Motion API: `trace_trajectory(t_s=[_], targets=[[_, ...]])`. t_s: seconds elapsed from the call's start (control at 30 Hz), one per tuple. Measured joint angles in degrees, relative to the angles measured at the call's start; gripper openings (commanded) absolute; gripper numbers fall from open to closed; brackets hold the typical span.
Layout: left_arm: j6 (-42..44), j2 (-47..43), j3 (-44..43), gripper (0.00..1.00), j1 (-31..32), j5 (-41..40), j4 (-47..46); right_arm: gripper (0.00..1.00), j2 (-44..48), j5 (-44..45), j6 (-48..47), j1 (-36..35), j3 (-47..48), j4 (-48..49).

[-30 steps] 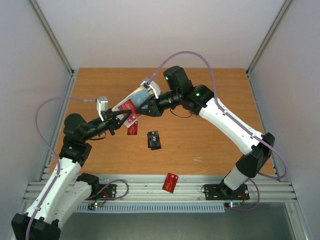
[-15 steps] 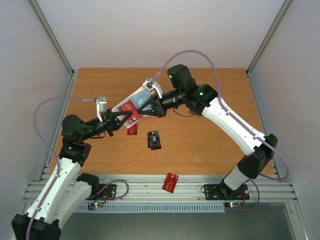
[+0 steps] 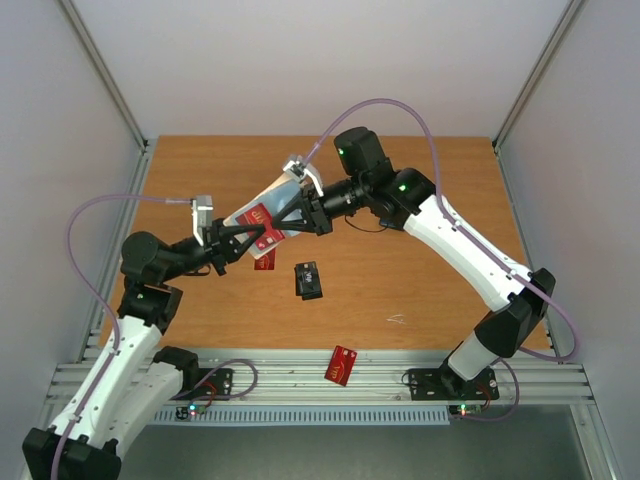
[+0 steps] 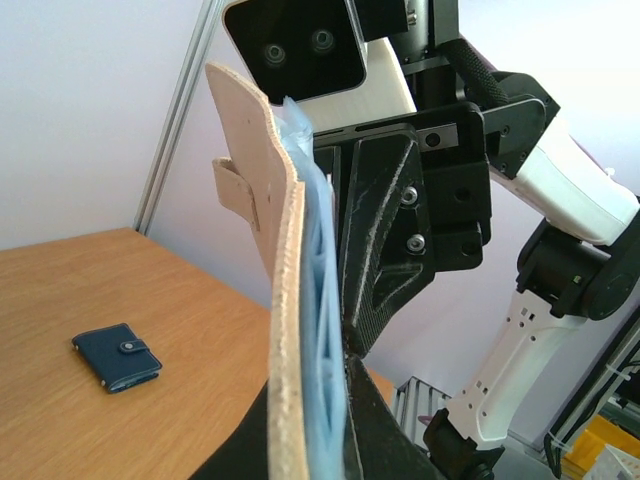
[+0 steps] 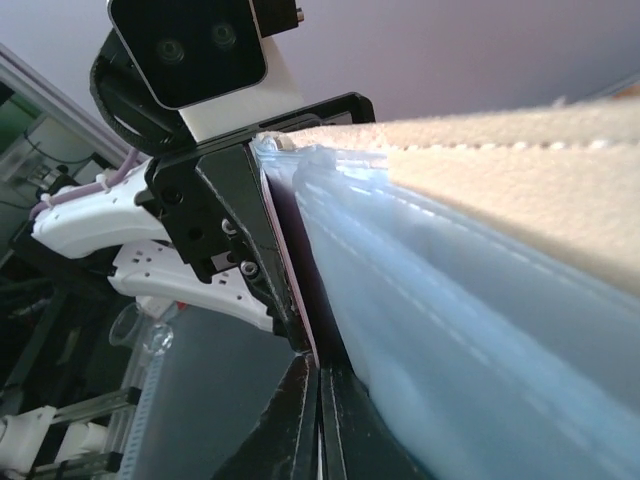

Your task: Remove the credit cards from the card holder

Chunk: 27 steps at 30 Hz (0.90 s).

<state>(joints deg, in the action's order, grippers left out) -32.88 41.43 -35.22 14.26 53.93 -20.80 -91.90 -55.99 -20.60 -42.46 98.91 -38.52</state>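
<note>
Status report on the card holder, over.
Left gripper shut on card holder, aloft. Right gripper shut on red card in it. Nothing in the way.

Top cam's mounted high behind the arm bases, looking down over the whole table [image 3: 430, 270]. Left wrist cam sits right against the card holder [image 4: 285, 300], edge-on, facing the right wrist camera [image 4: 300, 50] at top centre. Right wrist cam looks back the opposite way, equally close: same holder, left wrist camera [image 5: 190, 50] upper left.
</note>
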Motion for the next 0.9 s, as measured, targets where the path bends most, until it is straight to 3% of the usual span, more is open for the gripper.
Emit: trace_trajectory(t_s=[0.17,0.47,0.9], targets=[[-0.24,-0.39,0.00,0.13,0.04,0.04,-0.07,0.01,0.61,-1.62,0.22,0.31,-1.25,1.92],[0.07,-0.44,0.09,0.24,1.07,0.31,-0.07,0.01,4.87,-4.02,5.11,3.41,-7.58,9.01],[0.48,-0.46,0.09,0.22,1.25,1.57,-0.09,0.01,5.46,-3.34,1.81,5.14,-3.76,2.58]])
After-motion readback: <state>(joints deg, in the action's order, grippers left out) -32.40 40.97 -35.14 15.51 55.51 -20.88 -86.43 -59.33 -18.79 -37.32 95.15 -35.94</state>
